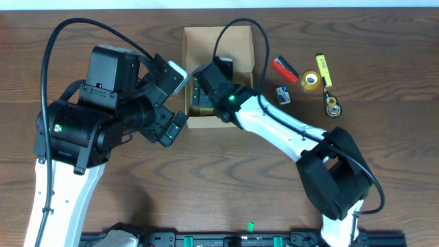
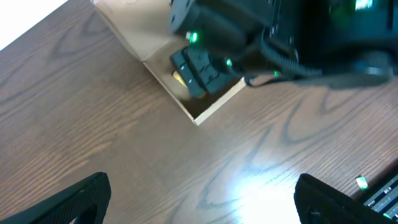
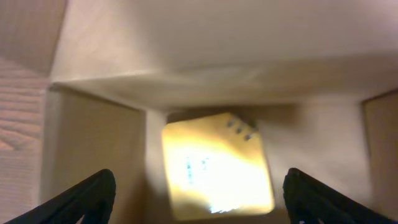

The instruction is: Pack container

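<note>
Where the container sits, from overhead: open tan container at the far middle of the wooden table.
Right arm, overhead: right arm stretches in from the right, its wrist end down inside the container.
Left arm, overhead: left arm bent just beside the container's left wall.
Loose items, overhead: red-and-black item, yellow tape roll and yellow marker, all to the right, apart from the container.
Left gripper, left wrist view: left gripper spread wide over bare wood, holding nothing; the container's corner lies ahead, with the right arm's dark wrist in it.
Right gripper, right wrist view: right gripper released, fingers wide apart inside the container. A yellow square pad lies flat on the floor between them; whether they touch it cannot be told.
</note>
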